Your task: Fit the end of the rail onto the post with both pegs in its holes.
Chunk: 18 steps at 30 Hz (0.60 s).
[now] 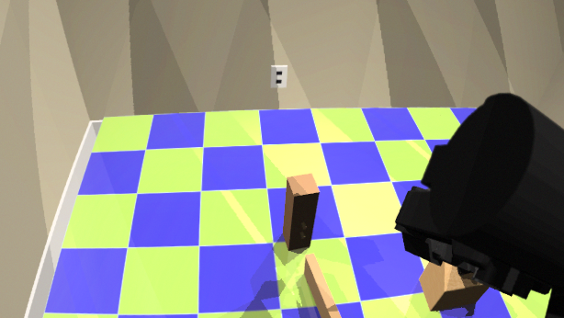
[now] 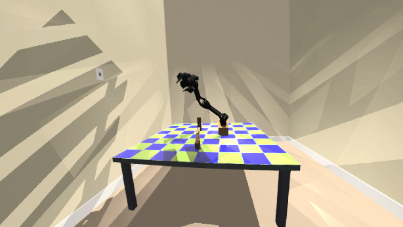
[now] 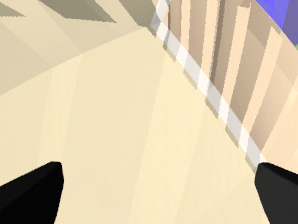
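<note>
2 fingers wide apart, seemingly holding nothing.

On the table (image 2: 249, 154), the post (image 1: 300, 211) stands upright near the middle, its 2 pegs (image 1: 303, 230) low on the face turned toward the rail (image 1: 321, 287). In the top view the rail lies just in front of the post, apart from it, running toward the near edge. The footboard block (image 1: 447, 285) sits at the far end of the rail, out of the top view. In the exterior view the gripper (image 2: 185, 80) hangs high above the table, well apart from all 3.
</note>
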Each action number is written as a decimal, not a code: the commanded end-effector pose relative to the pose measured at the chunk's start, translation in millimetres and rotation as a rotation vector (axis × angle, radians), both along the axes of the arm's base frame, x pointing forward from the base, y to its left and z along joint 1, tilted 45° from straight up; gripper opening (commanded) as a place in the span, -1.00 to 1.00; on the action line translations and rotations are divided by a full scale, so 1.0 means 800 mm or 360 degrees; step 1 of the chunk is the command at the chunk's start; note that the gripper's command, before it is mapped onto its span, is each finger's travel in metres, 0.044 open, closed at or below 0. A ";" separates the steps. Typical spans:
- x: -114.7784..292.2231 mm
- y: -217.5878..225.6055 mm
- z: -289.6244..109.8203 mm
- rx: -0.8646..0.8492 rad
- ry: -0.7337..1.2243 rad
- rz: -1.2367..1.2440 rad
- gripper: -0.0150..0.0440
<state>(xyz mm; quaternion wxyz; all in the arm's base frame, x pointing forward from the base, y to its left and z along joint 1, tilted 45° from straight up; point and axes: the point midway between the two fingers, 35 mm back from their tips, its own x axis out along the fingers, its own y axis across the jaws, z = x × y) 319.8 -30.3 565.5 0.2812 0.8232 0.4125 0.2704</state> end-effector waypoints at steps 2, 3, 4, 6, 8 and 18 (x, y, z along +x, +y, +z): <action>-0.005 -0.003 0.004 -0.0003 -0.0040 -0.0022 1.00; -0.011 -0.006 0.009 -0.0008 -0.0089 -0.0049 1.00; -0.020 -0.010 0.016 -0.0016 -0.0159 -0.0087 1.00; -0.047 -0.019 0.036 -0.0045 -0.0355 -0.0194 1.00; -0.080 -0.025 0.056 -0.0093 -0.0587 -0.0317 1.00; -0.227 0.031 0.109 -0.0657 -0.1640 -0.0830 1.00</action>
